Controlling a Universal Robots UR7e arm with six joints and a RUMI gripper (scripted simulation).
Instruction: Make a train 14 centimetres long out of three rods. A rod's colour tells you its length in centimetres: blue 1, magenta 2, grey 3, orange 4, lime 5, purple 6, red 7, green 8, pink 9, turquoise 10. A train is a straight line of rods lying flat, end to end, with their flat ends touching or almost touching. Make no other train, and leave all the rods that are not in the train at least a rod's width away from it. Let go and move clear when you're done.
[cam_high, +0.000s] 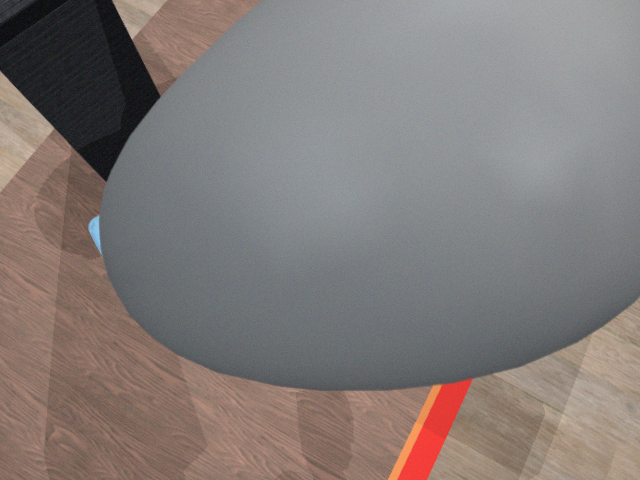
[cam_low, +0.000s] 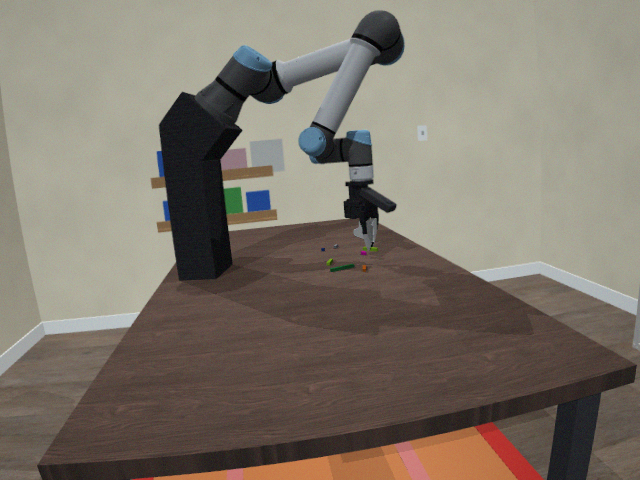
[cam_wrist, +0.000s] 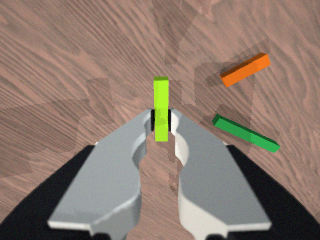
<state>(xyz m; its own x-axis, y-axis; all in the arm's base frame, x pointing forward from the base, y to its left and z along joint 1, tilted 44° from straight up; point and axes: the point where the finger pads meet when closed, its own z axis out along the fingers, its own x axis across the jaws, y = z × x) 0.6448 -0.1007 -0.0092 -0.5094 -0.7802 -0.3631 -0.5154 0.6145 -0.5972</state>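
a black faceted pedestal (cam_high: 62, 77) (cam_low: 193, 206) is supporting a dark grey, round-jointed arm (cam_high: 336, 206) (cam_low: 379, 31); smooth pale grey tubular links (cam_low: 343, 85) are joining its joints, black bands are ringing them, and light blue rounded caps (cam_low: 312, 141) are covering several ends. a black-bodied gripper (cam_low: 370, 246) (cam_wrist: 161, 110) is showing smooth, curved light grey fingers with small black pads (cam_wrist: 153, 120).

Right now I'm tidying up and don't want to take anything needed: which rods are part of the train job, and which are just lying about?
In the job:
- lime rod, in the end effector
- likely partners: other lime rod with orange rod, or green rod with blue rod

Probably just lying about:
- magenta rod
- grey rod
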